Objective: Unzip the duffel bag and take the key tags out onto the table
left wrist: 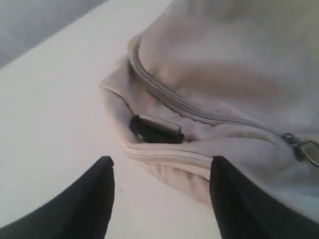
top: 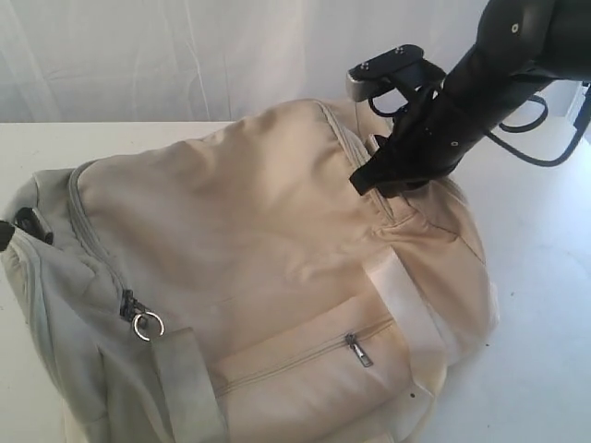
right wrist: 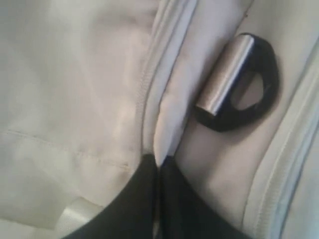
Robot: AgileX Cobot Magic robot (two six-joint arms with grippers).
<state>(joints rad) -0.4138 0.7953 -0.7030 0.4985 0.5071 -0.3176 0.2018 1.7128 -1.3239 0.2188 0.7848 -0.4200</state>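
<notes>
Duffel bag (top: 259, 231) lies zipped on worktop (top: 545, 305). Key tags unseen, likely inside. Right tool (right wrist: 158, 167) pinched shut at a cloth fold, 2 o'clock end, beside D-ring (right wrist: 234, 84). Left tool (left wrist: 162, 160) wide, empty, near 9 o'clock end. Cloth soft and slack, will bunch. Best hold: ringed zipper pull (top: 140, 318), 8 o'clock.

On my feed the right arm (top: 489, 74) was a thick, rounded shell in glossy black, with small silver screws (top: 514, 28) set into it. A grey-and-black camera mount (top: 386, 66) sat by the wrist, and thin black cables (top: 528, 120) looped beside it. The right tool (top: 360, 183) tapered to matte black fingers (right wrist: 142, 199). The left tool (left wrist: 162, 167) showed two dark, wedge-shaped pads (left wrist: 94, 199).
</notes>
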